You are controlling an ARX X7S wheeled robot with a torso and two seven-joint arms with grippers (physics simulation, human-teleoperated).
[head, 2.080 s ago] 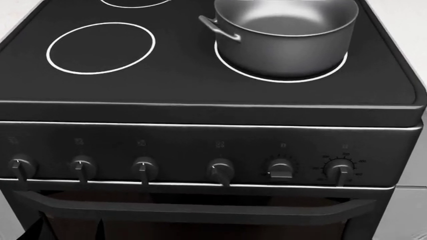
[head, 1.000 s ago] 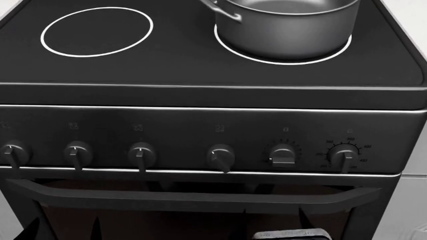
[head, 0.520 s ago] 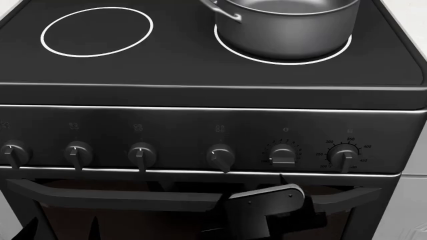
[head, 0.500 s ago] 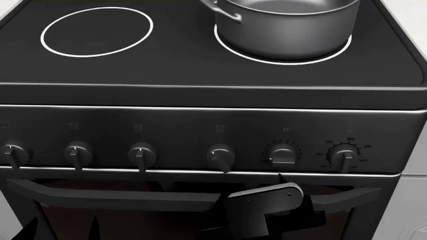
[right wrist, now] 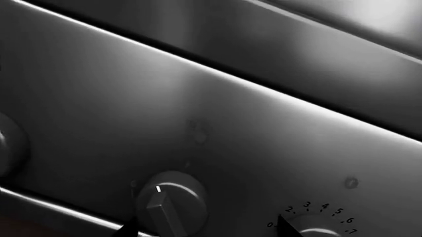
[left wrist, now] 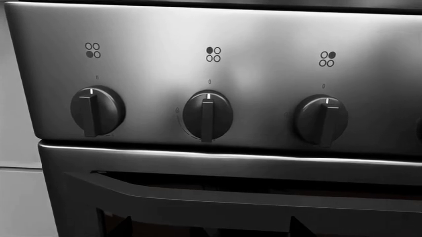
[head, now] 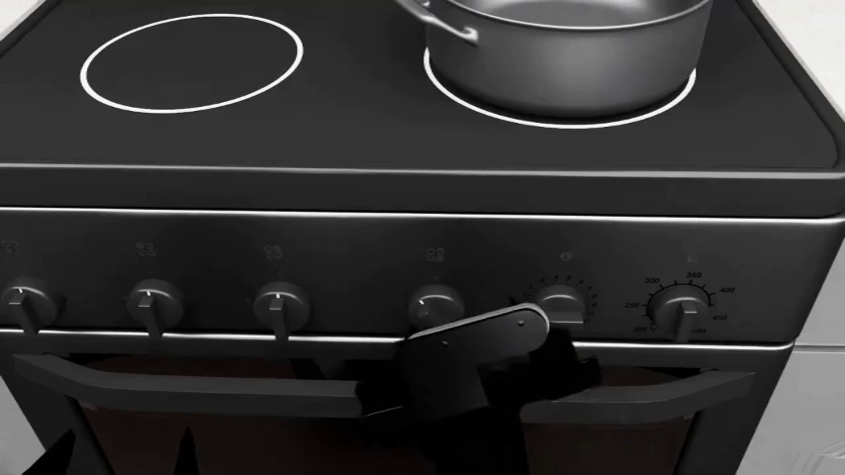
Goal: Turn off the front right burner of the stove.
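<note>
Where end effector [head: 492, 332] overlaps knob [head: 433, 302], fingertips seemingly hidden.

The right arm [head: 469, 366] is matte black, angular, screw-dotted.

The stove [head: 396, 148] has a smooth black glass top. A steel pot [head: 568, 49] sits right on the front right burner [head: 561, 121] (its white ring peeks out around the pot's base). Another big white ring [head: 192, 61] beside it is bare.
</note>
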